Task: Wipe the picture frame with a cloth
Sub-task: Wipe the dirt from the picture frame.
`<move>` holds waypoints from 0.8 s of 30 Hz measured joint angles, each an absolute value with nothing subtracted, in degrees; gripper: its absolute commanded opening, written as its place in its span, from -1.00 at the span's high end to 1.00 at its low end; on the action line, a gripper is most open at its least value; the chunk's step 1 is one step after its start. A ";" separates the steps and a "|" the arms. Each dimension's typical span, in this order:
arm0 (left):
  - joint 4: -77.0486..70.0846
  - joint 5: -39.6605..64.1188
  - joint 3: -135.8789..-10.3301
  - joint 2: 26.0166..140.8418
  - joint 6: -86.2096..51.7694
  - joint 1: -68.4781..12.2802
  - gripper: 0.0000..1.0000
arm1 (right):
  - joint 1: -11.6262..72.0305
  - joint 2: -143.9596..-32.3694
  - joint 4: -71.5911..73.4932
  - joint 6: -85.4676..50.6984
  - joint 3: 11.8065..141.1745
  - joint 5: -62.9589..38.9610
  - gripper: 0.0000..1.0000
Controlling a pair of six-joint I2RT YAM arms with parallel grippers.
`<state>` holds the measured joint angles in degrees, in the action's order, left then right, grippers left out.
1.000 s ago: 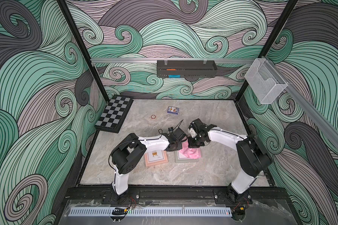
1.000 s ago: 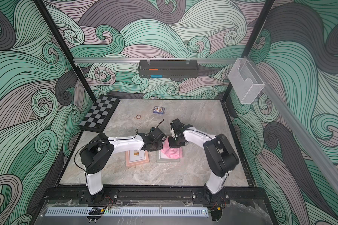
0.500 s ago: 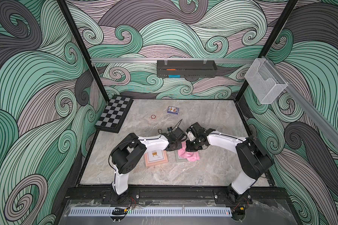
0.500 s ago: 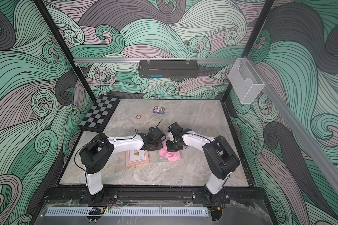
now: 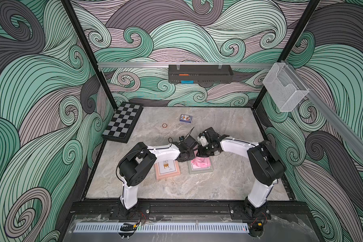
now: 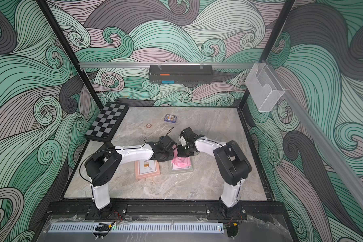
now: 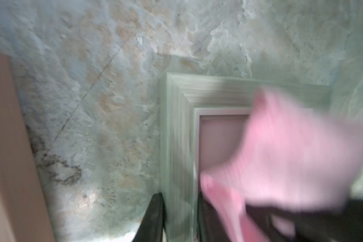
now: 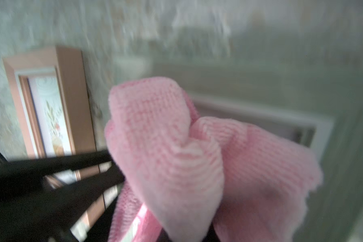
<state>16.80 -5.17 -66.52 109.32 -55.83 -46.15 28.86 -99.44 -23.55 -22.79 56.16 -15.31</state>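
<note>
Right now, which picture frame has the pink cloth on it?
The pale green frame: the pink cloth lies bunched on it. The peach frame beside it has no cloth on it, and its picture shows.

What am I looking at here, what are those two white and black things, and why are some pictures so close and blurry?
Those are two robot arms bolted at the front of a marble-look table. Both top views look down on the whole booth. The two blurry close-ups come from cameras on the arms' wrists. On the table lie a green picture frame, a pink picture frame beside it, a chessboard, a small blue box and a little ring. The right gripper is shut on a pink cloth, which rests on the green picture frame. The left gripper pinches that frame's edge, apparently steadying it.
</note>
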 measured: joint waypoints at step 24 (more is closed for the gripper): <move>9.72 -5.39 -65.54 110.78 -55.37 -42.52 1.00 | 48.27 -94.00 -25.30 -32.49 50.15 -9.15 1.00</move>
